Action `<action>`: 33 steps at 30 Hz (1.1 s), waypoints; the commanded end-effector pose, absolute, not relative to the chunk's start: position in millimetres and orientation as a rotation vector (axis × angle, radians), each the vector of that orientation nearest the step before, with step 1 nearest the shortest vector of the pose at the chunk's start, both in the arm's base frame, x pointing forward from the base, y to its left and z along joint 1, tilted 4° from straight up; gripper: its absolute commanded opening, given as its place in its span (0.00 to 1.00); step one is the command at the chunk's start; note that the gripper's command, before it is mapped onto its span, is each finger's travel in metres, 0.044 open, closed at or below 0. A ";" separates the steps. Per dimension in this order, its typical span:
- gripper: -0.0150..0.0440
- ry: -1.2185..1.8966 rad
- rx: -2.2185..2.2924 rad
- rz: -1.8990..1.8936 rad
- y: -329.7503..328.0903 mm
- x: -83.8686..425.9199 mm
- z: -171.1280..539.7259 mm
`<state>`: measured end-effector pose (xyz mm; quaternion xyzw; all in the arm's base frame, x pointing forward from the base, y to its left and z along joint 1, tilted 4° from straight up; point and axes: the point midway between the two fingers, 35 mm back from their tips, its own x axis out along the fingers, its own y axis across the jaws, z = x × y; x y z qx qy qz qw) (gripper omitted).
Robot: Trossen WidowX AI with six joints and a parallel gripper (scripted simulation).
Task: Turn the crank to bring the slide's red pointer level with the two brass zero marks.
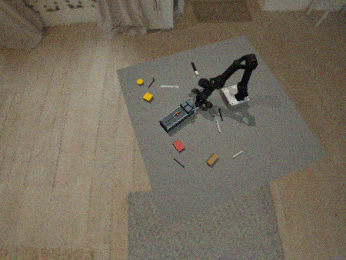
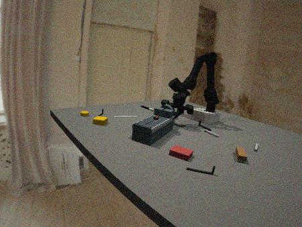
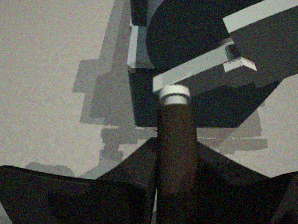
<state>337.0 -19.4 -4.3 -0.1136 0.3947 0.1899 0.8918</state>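
Observation:
The dark blue-grey machine point(image 1: 169, 124) point(image 2: 143, 133) stands on the table, its long slide top facing up. The small red-orange pointer point(image 1: 177, 114) point(image 2: 156, 117) sits partway along the slide. The brass zero marks are too small to tell apart, so its exact level with them cannot be read. My gripper point(image 1: 197, 103) point(image 2: 175, 115) point(image 3: 170, 145) is at the machine's crank end, shut on the brown crank handle point(image 3: 176, 127). The grey crank arm point(image 3: 197, 70) runs from the handle's pale collar to the upper right in the wrist view. The fingers hide part of the handle.
A red block point(image 1: 178, 145) point(image 2: 181, 152) and an orange-brown block point(image 1: 212, 159) point(image 2: 241, 154) lie on the table. A yellow block point(image 1: 148, 97) point(image 2: 100, 120) and a yellow disc point(image 1: 140, 81) point(image 2: 84, 113) lie beyond the machine. Several thin black and white pieces are scattered around.

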 end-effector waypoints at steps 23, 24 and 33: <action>0.25 0.812 -0.232 0.406 -13.8 336.5 33.0; 0.25 0.812 -0.232 0.406 -14.2 336.8 33.8; 0.25 0.812 -0.232 0.406 -17.8 338.9 39.6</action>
